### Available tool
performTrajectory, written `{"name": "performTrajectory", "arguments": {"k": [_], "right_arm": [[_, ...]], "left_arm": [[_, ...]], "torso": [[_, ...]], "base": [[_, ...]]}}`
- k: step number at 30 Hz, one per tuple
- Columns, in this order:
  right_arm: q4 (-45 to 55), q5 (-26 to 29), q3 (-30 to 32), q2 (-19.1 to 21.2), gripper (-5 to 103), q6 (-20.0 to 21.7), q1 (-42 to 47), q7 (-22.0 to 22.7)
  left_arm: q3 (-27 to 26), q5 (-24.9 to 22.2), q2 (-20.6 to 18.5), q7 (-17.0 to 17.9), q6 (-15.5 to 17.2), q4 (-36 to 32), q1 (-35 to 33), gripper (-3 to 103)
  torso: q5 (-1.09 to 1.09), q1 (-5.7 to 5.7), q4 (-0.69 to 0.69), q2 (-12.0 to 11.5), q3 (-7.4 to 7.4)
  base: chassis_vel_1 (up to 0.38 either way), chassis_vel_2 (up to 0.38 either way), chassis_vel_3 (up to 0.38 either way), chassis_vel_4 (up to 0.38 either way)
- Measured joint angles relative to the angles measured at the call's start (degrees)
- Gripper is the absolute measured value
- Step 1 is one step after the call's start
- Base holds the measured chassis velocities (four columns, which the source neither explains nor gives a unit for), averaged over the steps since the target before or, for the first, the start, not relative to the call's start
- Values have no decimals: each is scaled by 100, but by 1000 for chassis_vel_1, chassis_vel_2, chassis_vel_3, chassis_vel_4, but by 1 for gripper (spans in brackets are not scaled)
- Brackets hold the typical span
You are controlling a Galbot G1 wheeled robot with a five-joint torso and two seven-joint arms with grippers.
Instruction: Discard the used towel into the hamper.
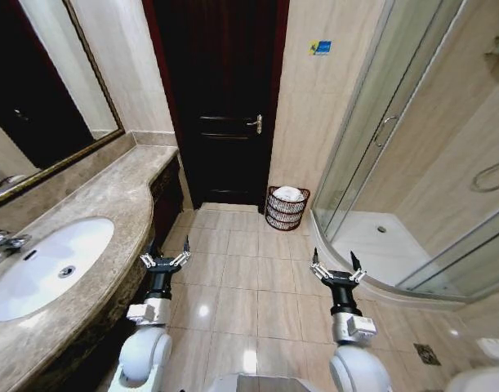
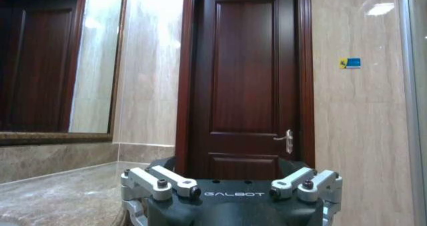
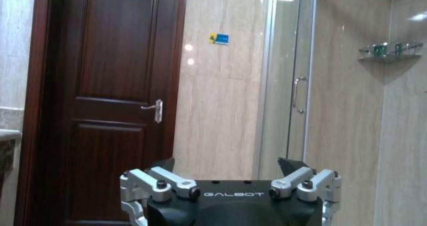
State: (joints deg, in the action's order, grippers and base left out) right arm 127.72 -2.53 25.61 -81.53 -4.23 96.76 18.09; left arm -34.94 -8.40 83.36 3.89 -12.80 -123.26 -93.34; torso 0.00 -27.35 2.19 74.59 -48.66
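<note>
Towel (image 1: 288, 193) in hamper (image 1: 287, 209) (by door) | grippers (image 1: 165, 262) open, well apart

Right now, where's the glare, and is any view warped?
Head view: wide-angle bends the door and shower glass lines; lamp spots shine on floor tiles. Right wrist view: ceiling light glints on the wall. Left wrist view: a reflection on the glass.

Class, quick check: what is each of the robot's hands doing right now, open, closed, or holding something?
Left hand: open, holding nothing, raised beside the counter.
Right hand: open, holding nothing, raised over the floor.
</note>
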Motion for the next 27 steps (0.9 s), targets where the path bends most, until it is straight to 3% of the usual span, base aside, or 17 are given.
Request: {"name": "performTrajectory", "arguments": {"k": [27], "right_arm": [[-1,-2,-1,-2,100,19,-1,3]], "left_arm": [[-5,0,1,3,15,-16,0,100]], "torso": [[0,1,0,0,0]], "base": [[0,0,0,0]]}}
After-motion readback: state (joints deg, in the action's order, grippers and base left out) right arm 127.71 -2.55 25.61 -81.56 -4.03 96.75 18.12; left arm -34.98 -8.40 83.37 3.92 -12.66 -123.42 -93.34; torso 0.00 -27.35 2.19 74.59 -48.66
